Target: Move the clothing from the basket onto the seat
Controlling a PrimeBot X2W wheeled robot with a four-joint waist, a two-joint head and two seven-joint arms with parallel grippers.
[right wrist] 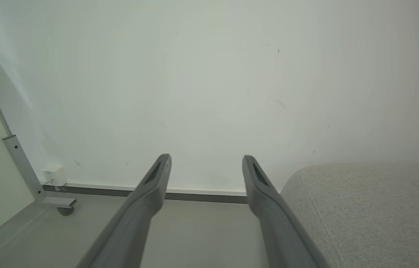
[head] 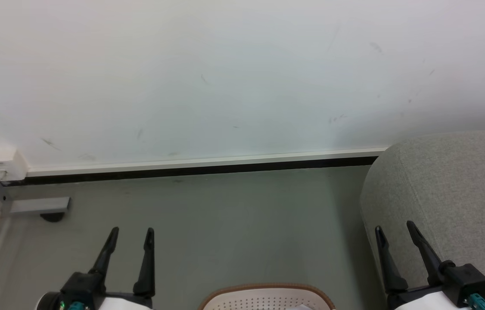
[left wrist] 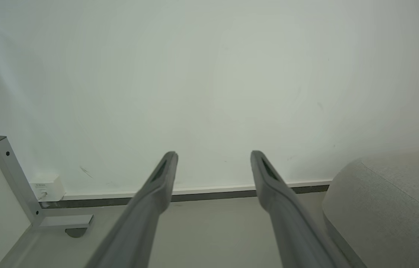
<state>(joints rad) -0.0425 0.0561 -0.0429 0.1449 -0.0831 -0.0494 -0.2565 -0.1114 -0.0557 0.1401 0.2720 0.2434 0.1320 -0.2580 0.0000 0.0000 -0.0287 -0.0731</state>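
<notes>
My left hand (head: 133,232) sits low on my left, its two long dark fingers spread wide apart, pointing forward and holding nothing. My right hand (head: 394,226) sits low on my right, fingers parted just as wide and empty, their tips leaning slightly leftward.

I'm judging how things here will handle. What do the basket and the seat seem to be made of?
The basket: likely rigid plastic, cream-white and smooth, given its neat rows of small holes; its brown rim is of unclear material. The seat: grey woven fabric upholstery, matte, with visible weave and a seam; its rounded edges suggest padding.
</notes>
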